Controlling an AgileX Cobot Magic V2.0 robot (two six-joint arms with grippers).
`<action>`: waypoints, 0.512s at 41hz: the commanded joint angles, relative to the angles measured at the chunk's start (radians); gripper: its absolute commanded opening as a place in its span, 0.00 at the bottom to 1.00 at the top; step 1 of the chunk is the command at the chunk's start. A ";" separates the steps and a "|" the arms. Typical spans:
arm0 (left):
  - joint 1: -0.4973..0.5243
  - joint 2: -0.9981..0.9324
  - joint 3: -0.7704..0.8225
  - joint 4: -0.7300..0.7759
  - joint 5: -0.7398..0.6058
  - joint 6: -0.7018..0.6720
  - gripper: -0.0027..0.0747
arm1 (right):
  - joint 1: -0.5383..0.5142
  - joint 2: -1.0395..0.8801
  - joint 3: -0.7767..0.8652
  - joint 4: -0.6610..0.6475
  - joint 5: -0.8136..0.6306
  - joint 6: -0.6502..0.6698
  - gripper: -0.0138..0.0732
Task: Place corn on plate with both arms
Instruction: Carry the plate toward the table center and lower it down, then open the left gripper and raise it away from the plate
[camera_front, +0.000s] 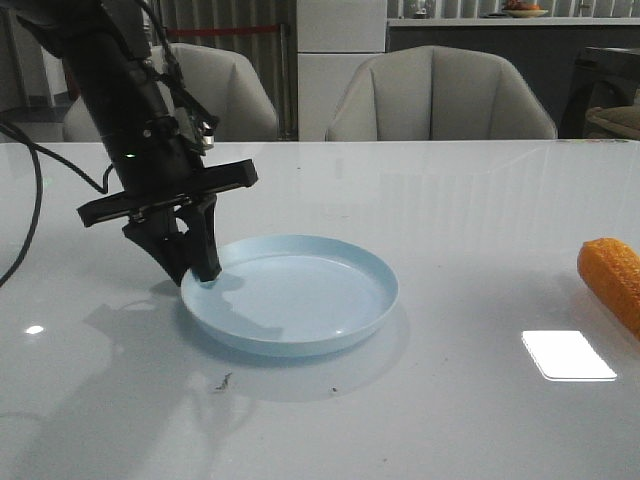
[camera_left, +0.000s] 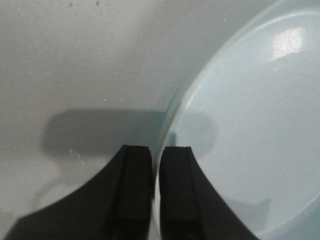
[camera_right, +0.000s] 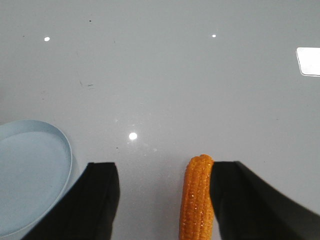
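We see the left gripper (camera_front: 196, 268) clamped on the plate (camera_front: 300, 340) rim. The right gripper (camera_right: 165, 200) hangs spread wide, the corn (camera_right: 198, 200) beyond its fingers on the table (camera_front: 450, 200).

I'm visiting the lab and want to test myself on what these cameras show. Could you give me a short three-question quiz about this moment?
1. True or false: the corn already lies on the plate.
2. What is the left gripper closed on?
A. the corn
B. the plate's rim
C. nothing
3. Fill in the word: the right gripper is ____, with the corn lying beyond its spread fingers.

Key
1. False. The corn lies on the table, well to the right of the plate in the front view.
2. B. One finger is inside the rim and one outside.
3. Open.
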 joint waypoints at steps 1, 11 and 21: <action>-0.007 -0.057 -0.038 -0.028 0.023 0.042 0.44 | -0.004 -0.012 -0.037 0.008 -0.068 -0.003 0.74; -0.007 -0.068 -0.164 0.001 0.036 0.079 0.54 | -0.004 -0.012 -0.037 0.008 -0.055 -0.003 0.74; -0.007 -0.135 -0.340 0.194 0.008 0.070 0.54 | -0.004 -0.012 -0.037 0.008 -0.042 -0.003 0.74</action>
